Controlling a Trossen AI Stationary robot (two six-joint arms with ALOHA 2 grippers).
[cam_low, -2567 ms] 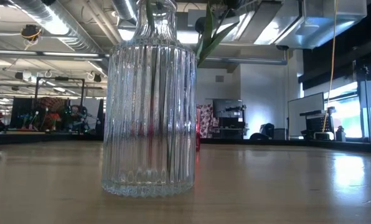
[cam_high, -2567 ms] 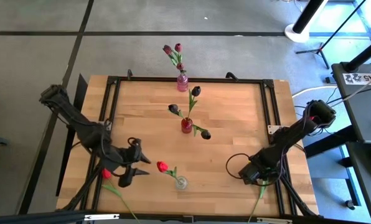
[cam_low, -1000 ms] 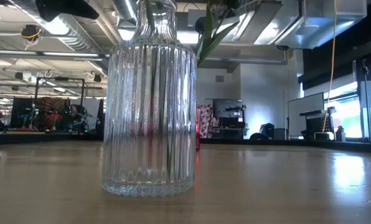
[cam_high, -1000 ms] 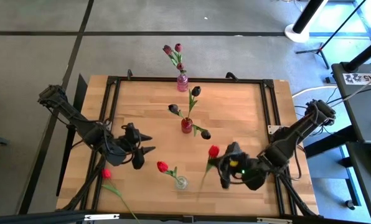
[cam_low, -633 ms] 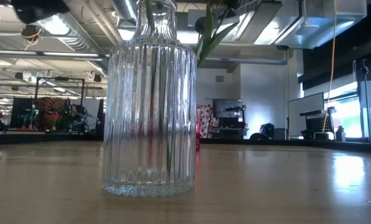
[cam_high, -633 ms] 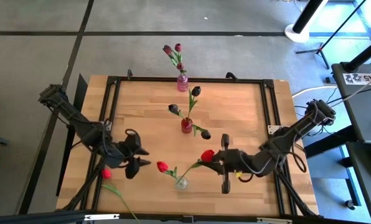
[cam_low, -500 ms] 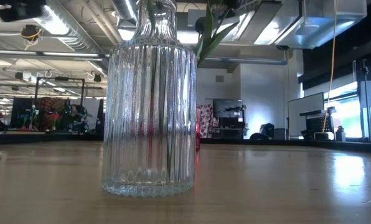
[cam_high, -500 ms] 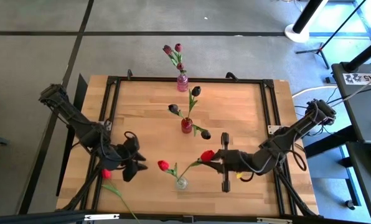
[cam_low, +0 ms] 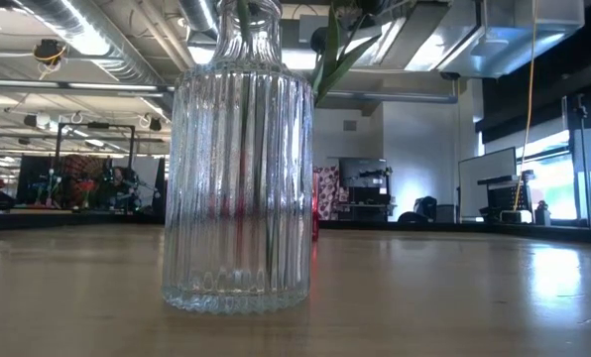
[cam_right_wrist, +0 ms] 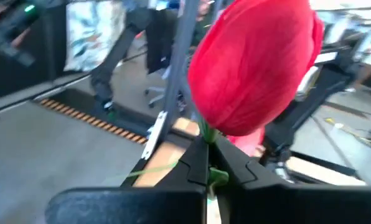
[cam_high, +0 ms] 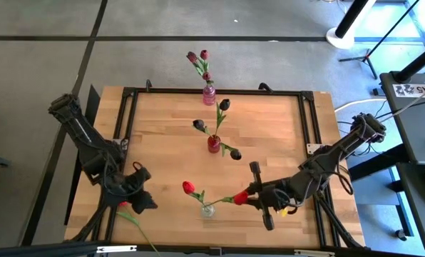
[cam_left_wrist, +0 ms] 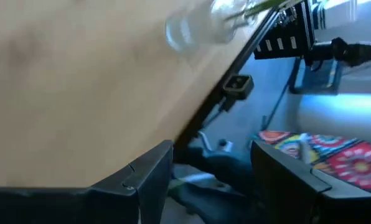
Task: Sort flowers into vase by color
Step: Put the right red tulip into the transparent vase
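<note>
Red tulip (cam_high: 240, 198) held high over the table's near edge, just right of the clear ribbed vase (cam_high: 207, 210). Its stem slopes steeply down from the head toward the vase mouth; the tip seems to reach the mouth, so this looks like the feeding-in step. Right gripper (cam_high: 259, 198) is pinched tight on the stem directly under the head; in the right wrist view the fingers (cam_right_wrist: 201, 163) meet around the green just below the red bloom (cam_right_wrist: 251, 68). Gripping that high leaves the whole stem free to slide into the narrow neck.

One red tulip (cam_high: 188, 187) already stands in the clear vase, leaning left, so red belongs here. Dark tulips (cam_high: 224, 104) sit in the red vase (cam_high: 213, 143) mid-table; maroon and pink heads (cam_high: 197, 56) in the pink vase (cam_high: 209, 93) at the far edge.

Left gripper (cam_high: 136, 193) is near the near-left corner, fingers spread with nothing between them, poised over another red tulip (cam_high: 124, 205) lying at that edge, likely the next pick.
</note>
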